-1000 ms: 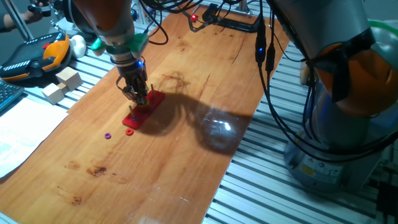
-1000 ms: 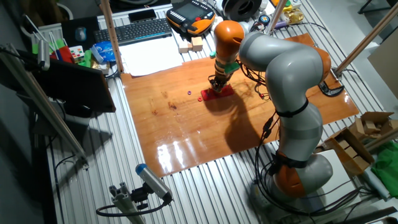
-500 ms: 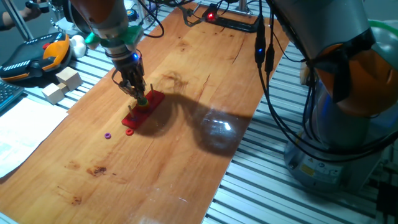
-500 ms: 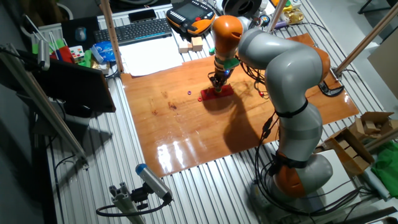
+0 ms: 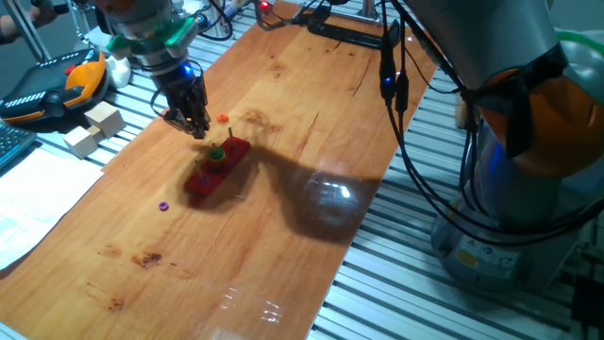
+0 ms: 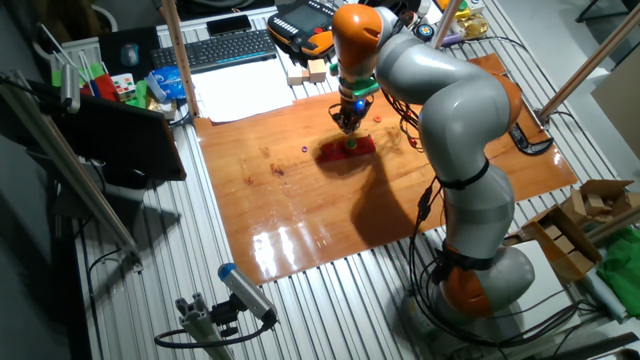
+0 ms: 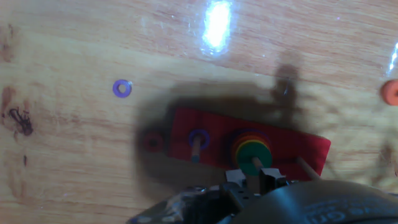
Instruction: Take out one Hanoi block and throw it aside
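The jaws are hanging above the red base (image 5: pixel 213 173), a little to its far side and clear of its pegs. In the hand view they are standing slightly apart with nothing between them; one thin peg of the base is showing through the gap.

The block (image 5: pixel 223 118) is lying flat on the tabletop (image 5: pixel 283 236), just beside the jaws and below them, and apart from the base. In the hand view it is sitting at the right edge of the picture (image 7: pixel 390 91), well off to the side of the jaws. It looks as though the toss is already done or just finishing.

To finish this step well, the jaws should be rising straight up so the fingers are not catching a peg or tipping the stack (image 7: pixel 252 148), which is sitting directly under them with its green ring on top. They should also be staying off the block so it is not nudged back toward the base.

A purple ring (image 7: pixel 122 88) is lying well away on the other side, and a dark red ring (image 7: pixel 151 142) is resting just beside the base's end, both untouched.
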`<state>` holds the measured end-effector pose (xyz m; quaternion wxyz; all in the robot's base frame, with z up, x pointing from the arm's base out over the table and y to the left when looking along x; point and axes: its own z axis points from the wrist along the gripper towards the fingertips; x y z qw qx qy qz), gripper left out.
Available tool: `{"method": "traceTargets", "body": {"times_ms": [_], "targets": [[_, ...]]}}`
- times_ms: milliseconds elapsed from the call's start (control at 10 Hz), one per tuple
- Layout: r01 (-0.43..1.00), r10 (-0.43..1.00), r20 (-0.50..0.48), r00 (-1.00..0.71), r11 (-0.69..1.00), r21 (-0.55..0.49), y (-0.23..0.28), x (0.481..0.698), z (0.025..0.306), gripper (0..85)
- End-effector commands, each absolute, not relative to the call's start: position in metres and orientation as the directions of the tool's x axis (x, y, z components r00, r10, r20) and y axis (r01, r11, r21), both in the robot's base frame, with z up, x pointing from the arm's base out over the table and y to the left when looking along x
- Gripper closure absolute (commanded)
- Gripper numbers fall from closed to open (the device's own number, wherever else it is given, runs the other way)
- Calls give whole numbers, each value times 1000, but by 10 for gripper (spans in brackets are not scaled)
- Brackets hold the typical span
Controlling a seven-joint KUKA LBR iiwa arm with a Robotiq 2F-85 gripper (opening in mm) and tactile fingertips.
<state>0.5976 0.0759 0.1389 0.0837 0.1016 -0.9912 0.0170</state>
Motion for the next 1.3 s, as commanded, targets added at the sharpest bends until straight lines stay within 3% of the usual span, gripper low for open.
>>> {"method": "traceTargets", "body": {"times_ms": [0, 800, 1200], "targets": [[-203, -198, 166, -966, 979, -19, 76, 598, 139, 577], [-209, -204, 141, -969, 978, -20, 51, 611, 137, 513], [-200, -198, 143, -970, 980, 2, 56, 611, 136, 543]]}}
